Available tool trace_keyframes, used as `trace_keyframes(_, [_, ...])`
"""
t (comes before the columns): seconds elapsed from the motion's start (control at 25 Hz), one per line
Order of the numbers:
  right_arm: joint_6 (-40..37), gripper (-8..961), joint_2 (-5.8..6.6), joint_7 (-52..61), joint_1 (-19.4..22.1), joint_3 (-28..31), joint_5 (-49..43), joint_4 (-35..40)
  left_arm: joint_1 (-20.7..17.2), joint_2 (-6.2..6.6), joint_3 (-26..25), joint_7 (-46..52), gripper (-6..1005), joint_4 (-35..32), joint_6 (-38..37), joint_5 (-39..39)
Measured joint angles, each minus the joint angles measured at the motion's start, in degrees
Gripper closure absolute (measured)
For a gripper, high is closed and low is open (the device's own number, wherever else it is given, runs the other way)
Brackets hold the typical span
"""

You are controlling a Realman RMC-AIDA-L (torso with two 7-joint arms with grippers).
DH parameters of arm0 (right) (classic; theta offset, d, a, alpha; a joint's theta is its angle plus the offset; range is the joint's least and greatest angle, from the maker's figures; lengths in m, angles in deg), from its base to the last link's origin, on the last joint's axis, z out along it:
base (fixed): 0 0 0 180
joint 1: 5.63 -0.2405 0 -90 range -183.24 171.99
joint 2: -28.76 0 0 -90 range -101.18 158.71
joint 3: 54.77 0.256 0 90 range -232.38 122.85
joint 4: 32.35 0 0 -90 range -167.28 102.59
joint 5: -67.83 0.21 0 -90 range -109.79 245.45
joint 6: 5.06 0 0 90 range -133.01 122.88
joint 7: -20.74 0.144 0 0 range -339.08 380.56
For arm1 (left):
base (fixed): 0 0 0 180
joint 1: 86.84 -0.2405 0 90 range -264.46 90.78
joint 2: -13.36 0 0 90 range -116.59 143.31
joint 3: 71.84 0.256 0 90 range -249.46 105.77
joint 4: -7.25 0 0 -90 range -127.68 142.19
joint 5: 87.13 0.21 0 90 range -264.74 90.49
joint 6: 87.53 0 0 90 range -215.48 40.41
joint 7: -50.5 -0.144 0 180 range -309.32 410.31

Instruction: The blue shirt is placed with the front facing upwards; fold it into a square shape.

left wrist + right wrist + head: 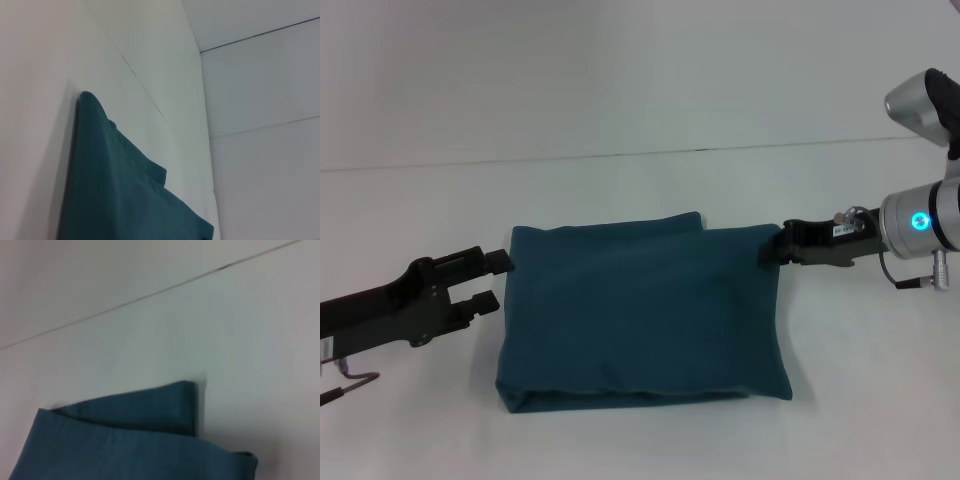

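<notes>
The blue shirt (640, 310), folded into a soft, light rectangle, lies centre frame on the white surface (640, 100). The left gripper (492, 282) waits with fingers parted; the right gripper (775, 247) meets the upper-right corner (grip unclear). Edges offer the best hold.

One blue shirt (645, 310), two pincers: left pincer (500, 280), right pincer (775, 245)
</notes>
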State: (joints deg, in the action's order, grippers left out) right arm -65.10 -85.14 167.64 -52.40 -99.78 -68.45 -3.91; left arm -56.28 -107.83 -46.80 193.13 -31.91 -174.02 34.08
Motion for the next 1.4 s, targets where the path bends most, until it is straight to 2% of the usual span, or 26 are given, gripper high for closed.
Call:
trace_keyframes(0.2, [1.0,719,0.37,-0.1,0.2,0.4,0.1,0.5,0.1,0.05,0.1,-0.1,269,0.3,0.0,0.0])
trace_keyframes(0.44, [-3.2,612,1.28,0.0,0.9,0.5,1.6,1.2,-0.1,0.14,0.0,-0.2,269,0.3,0.0,0.0])
trace_keyframes(0.68, [-6.3,366,1.7,0.1,1.6,0.6,3.2,1.2,0.1,0.16,0.1,-0.2,269,0.2,0.0,0.0])
trace_keyframes(0.88, [-9.7,264,2.09,-0.1,2.8,0.8,4.8,1.7,0.0,-0.01,0.3,-0.2,269,0.1,-2.5,0.0])
trace_keyframes(1.08, [-13.0,267,3.07,-0.1,3.8,1.9,6.6,2.8,-0.5,-0.04,-0.1,-0.3,269,-0.4,-8.8,-0.9])
trace_keyframes(1.24, [-19.6,269,4.46,0.3,4.3,1.9,6.4,2.6,-0.7,0.14,-0.4,-0.1,269,-0.4,-9.3,-1.1])
trace_keyframes(1.4, [-22.9,271,4.87,0.9,5.2,1.7,6.3,2.2,-0.7,0.22,-0.7,-0.1,269,-0.4,-9.2,-1.3])
